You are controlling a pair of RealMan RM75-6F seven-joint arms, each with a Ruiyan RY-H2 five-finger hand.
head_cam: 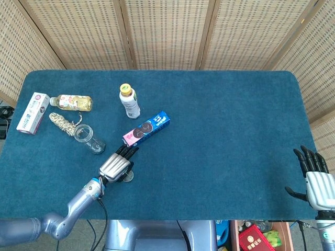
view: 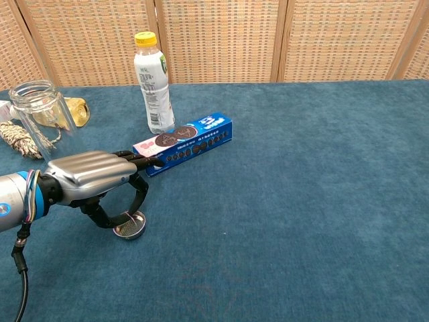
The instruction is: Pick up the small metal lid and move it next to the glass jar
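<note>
The small metal lid (view: 130, 227) lies flat on the blue cloth, its rim showing under my left hand (view: 90, 176). The hand arches over it with thumb and a fingertip down at the lid's edge; whether they grip it is unclear. From the head view the left hand (head_cam: 116, 164) covers only part of the lid (head_cam: 129, 178). The glass jar (view: 37, 115) stands upright at the far left, also visible as the jar (head_cam: 87, 138) up and left of the hand. My right hand (head_cam: 315, 178) hovers open at the table's right edge.
A blue cookie box (head_cam: 146, 128) lies just beyond the left hand's fingertips. A yellow-capped bottle (head_cam: 129, 101) stands behind it. A lying bottle (head_cam: 74, 102), a white carton (head_cam: 33, 112) and a rope bundle (head_cam: 63, 123) are near the jar.
</note>
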